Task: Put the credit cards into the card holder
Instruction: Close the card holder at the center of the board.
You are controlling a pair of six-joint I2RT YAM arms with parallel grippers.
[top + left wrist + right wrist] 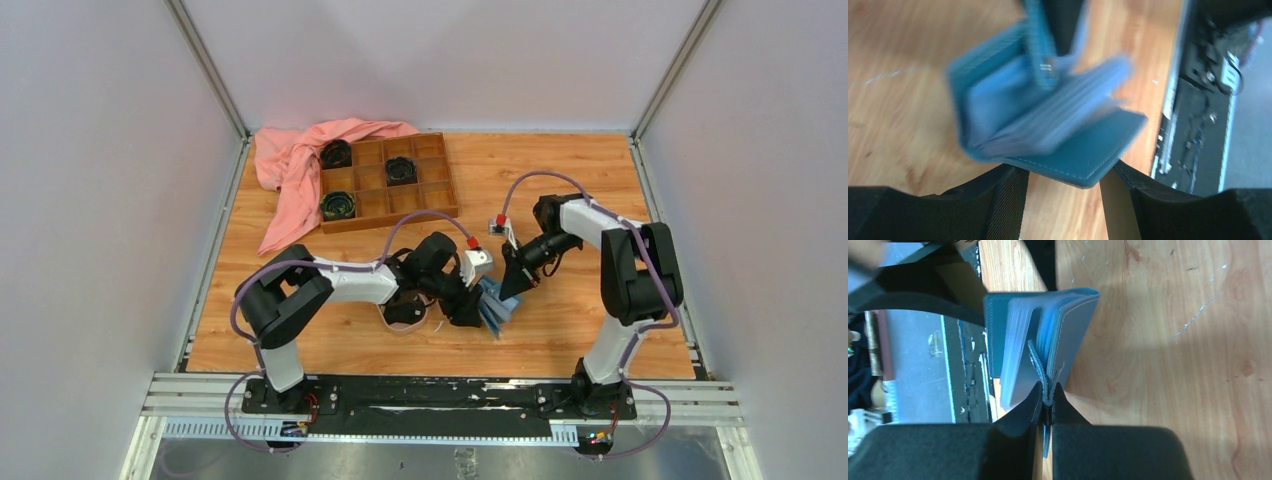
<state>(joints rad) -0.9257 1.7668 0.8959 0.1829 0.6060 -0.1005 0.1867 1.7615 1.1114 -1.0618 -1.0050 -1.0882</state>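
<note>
The card holder [497, 306] is a blue folding wallet, lifted off the wooden table and hanging half open, with pale slots fanned out [1048, 115]. My right gripper [1047, 392] is shut on its stitched blue snap tab [1040, 365] and holds it up from above. My left gripper [1064, 180] stands open just left of the wallet. The dark blue lower cover's corner dips between its fingers [1003, 200], close to the right one. No credit cards show in any view.
A brown wooden compartment tray [395, 220] with round black things stands at the back, beside a pink cloth [300, 165]. A pale pink dish rim [383, 318] peeks from under the left arm. The metal base rail [440, 395] runs along the near edge.
</note>
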